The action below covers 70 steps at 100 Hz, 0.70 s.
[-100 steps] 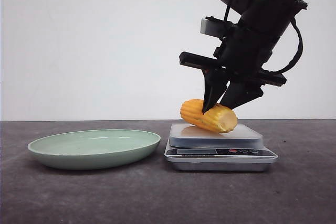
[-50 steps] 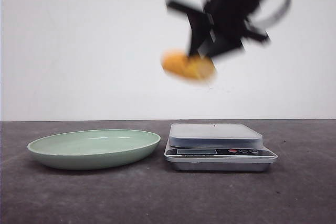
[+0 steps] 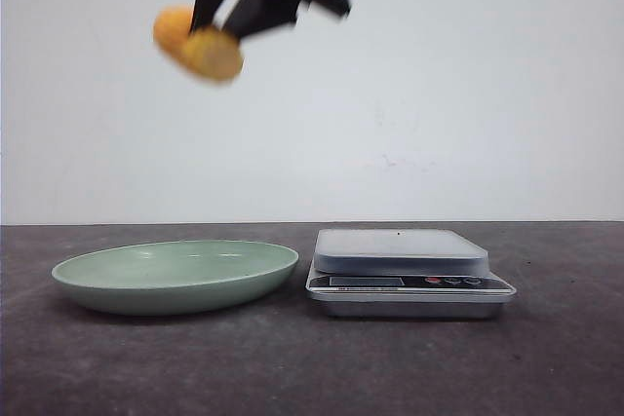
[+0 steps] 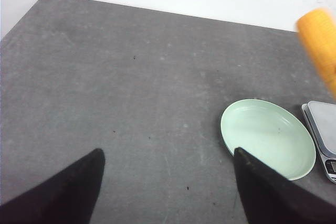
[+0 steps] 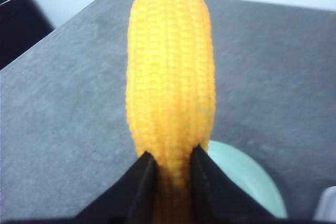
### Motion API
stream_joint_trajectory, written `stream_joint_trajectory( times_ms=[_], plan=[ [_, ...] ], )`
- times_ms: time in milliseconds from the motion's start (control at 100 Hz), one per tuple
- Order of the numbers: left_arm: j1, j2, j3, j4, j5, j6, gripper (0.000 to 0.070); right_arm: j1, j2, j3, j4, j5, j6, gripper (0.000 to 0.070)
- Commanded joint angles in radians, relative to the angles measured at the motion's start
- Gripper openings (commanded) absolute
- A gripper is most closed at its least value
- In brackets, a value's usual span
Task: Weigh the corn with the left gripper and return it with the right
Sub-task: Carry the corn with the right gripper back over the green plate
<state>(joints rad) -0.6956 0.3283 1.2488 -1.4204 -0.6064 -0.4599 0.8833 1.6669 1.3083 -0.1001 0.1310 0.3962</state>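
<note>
Plainly a light, soft, ridged cob: corn (image 3: 198, 44) pinched near its middle by the right gripper (image 5: 172, 162), carried high over the green plate (image 3: 175, 277), well clear of the scale (image 3: 409, 272); best gripped mid-length across the kernels; left gripper (image 4: 168, 182) spread wide, empty.

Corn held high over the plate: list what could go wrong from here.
1. The right gripper pinches the corn near its middle, with cob sticking out on both sides; it might twist or slip out.
2. The corn hangs far above the green plate; a release from that height could bounce or roll it onto the table.
3. The front view is motion-blurred, suggesting a fast swing that may overshoot the plate.
</note>
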Motion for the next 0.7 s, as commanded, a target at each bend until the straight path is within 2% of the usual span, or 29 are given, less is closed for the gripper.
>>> stream_joint_trajectory(
  times_ms=[0, 170, 600, 660, 690],
  plan=[
    [-0.004, 0.002, 0.011, -0.022, -0.007, -0.003, 0.0471, 0.010, 0.064, 0.018, 0.005, 0.009, 0.060, 0.0002],
    [-0.004, 0.002, 0.011, -0.022, -0.007, -0.005, 0.0471, 0.023, 0.172, 0.018, -0.009, 0.058, 0.121, 0.0003],
    [-0.004, 0.002, 0.011, -0.023, -0.007, -0.005, 0.0471, 0.060, 0.301, 0.018, -0.030, 0.084, 0.221, 0.0003],
    [-0.004, 0.002, 0.011, -0.023, -0.007, -0.005, 0.0471, 0.060, 0.301, 0.018, -0.027, 0.086, 0.222, 0.0028],
    [-0.004, 0.002, 0.011, -0.023, -0.007, -0.005, 0.0471, 0.060, 0.301, 0.018, -0.022, 0.086, 0.222, 0.0078]
  ],
)
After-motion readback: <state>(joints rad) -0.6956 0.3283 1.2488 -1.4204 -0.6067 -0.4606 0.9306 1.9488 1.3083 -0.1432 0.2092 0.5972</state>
